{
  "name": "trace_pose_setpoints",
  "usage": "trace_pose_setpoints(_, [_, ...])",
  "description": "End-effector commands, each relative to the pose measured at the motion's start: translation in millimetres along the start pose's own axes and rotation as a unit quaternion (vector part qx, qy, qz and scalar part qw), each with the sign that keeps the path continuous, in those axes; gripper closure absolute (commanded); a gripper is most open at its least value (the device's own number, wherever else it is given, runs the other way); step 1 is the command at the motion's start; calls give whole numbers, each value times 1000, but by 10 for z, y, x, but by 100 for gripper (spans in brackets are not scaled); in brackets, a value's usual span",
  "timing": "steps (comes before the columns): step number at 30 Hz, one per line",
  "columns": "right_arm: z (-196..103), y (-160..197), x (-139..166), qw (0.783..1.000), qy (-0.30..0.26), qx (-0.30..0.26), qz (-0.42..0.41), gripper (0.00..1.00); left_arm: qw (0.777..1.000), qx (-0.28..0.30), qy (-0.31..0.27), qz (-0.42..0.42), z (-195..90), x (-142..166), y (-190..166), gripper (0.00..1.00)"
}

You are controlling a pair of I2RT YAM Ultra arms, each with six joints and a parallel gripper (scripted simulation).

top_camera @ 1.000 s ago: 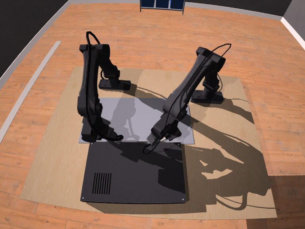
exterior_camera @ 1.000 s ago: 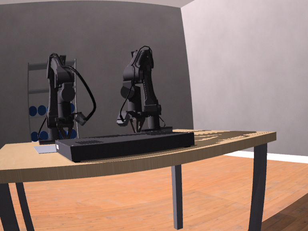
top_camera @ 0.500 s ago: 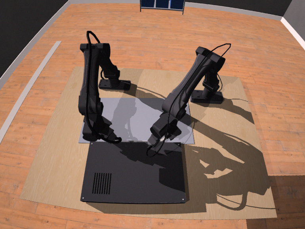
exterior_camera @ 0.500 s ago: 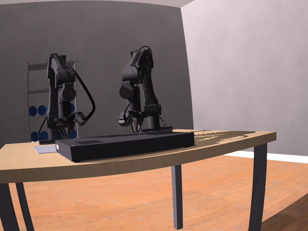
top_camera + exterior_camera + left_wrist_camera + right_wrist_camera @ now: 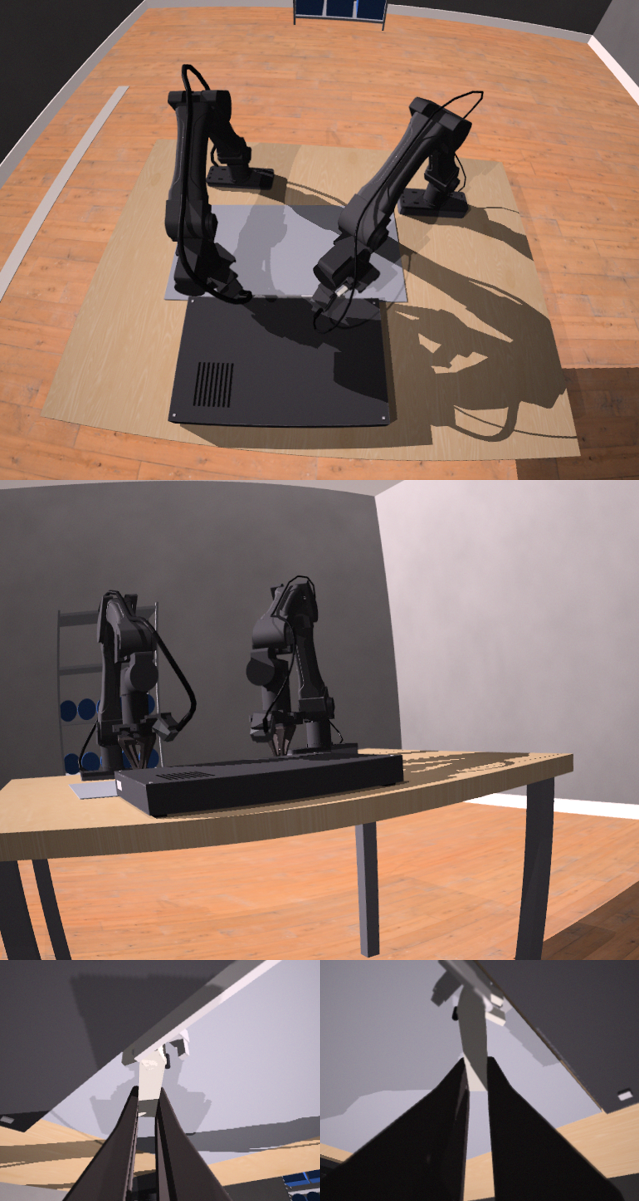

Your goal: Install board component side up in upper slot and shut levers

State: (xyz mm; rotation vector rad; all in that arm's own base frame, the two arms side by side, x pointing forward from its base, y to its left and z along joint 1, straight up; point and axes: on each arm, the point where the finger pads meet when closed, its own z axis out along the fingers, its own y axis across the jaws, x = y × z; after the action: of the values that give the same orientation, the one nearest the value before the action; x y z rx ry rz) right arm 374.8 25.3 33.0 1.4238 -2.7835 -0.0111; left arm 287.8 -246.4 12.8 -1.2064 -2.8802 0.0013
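Observation:
The dark enclosure [image 5: 289, 382] [image 5: 268, 785] [image 5: 50, 1014] [image 5: 579, 1010] stands flat on the bench. The board's pale panel [image 5: 222, 994] [image 5: 474, 978] lies along its open side; the circuit board behind it and the tabs' engagement are hidden. My left gripper [image 5: 147, 1092] [image 5: 280, 751], on the picture's right in the top and exterior views, is shut on the left lever [image 5: 151, 1079]. My right gripper [image 5: 478, 1065] [image 5: 138, 764], on the picture's left, is shut on the right lever [image 5: 473, 1027]. Both levers slant away from the panel, neither in line with it nor straight out.
A grey mat [image 5: 304, 247] [image 5: 95, 790] [image 5: 264, 1065] lies between the enclosure and the arm bases. The enclosure stands near the bench's edge on the top and exterior views' side. The bench [image 5: 113, 330] [image 5: 46, 810] extends beyond both ends of the enclosure.

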Motion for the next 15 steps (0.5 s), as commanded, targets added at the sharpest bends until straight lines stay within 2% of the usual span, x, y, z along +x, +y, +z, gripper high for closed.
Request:
trace_pose_setpoints(1, [-38,24,-42,999,-12,14,46,97,999,-6,-18,-48,-64,-21,-24,97])
trace_pose_setpoints(7, [-38,62,-49,996,-13,13,88,97,997,-5,-18,-81,-65,-27,-55,97])
trace_pose_setpoints(15, [-38,62,-49,996,-13,13,88,97,996,-5,-18,-83,-65,-26,-40,97])
